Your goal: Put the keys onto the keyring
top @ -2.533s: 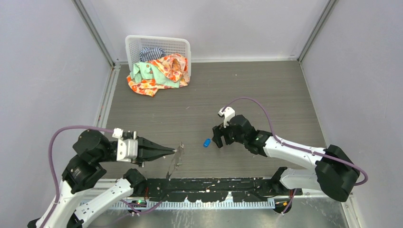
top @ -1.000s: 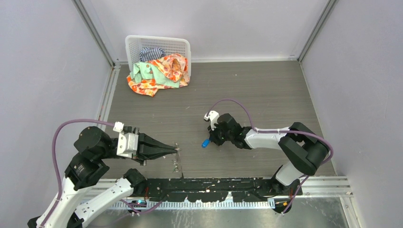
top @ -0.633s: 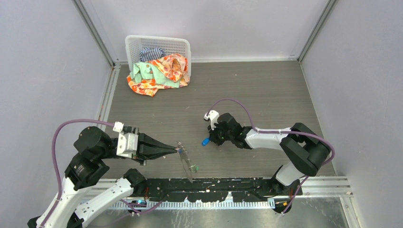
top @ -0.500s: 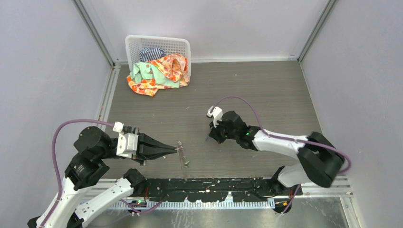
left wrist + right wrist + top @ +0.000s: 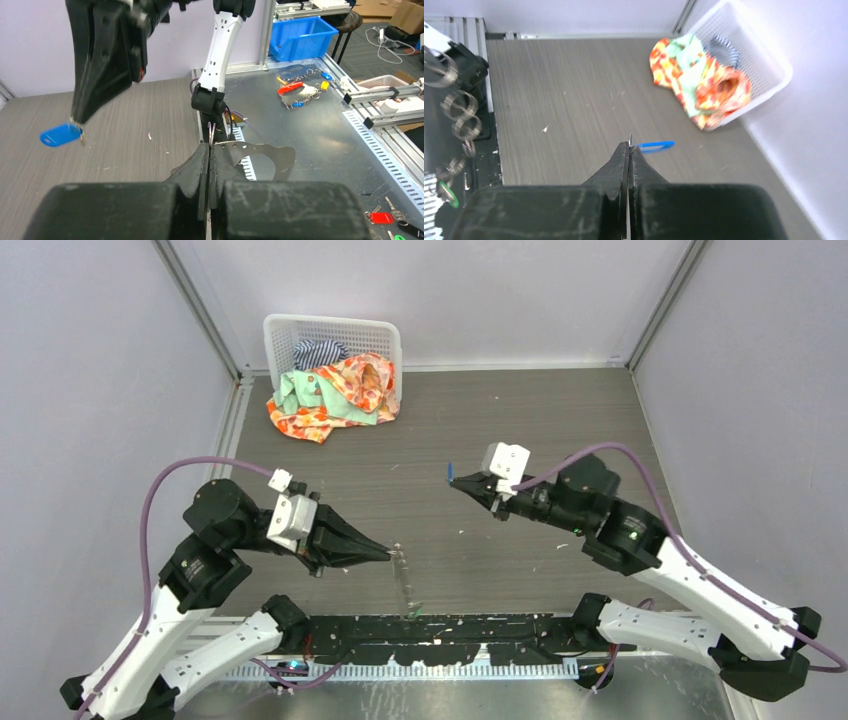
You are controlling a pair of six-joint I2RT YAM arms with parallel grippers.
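My left gripper (image 5: 388,553) is shut on the keyring (image 5: 402,578), a thin silvery loop hanging down from the fingertips near the front rail. A green key (image 5: 415,609) dangles at its lower end. In the left wrist view the keyring (image 5: 280,152) curves to the right of the closed jaws. My right gripper (image 5: 452,480) is raised over the table's middle, shut on the metal blade of the blue key (image 5: 450,472). Its blue head (image 5: 656,145) sticks out toward the back from the pinched tips. The blue key (image 5: 61,135) hangs well apart from the ring.
A white basket (image 5: 330,340) spilling colourful clothes stands at the back left. A black rail (image 5: 480,625) runs along the near edge. Beyond it is a metal bench with a blue bin (image 5: 300,37) and a bunch of spare keys (image 5: 300,92).
My right gripper has lifted the blue key off the table and carried it up and slightly back. My left arm has moved only slightly, and the keyring has swung.
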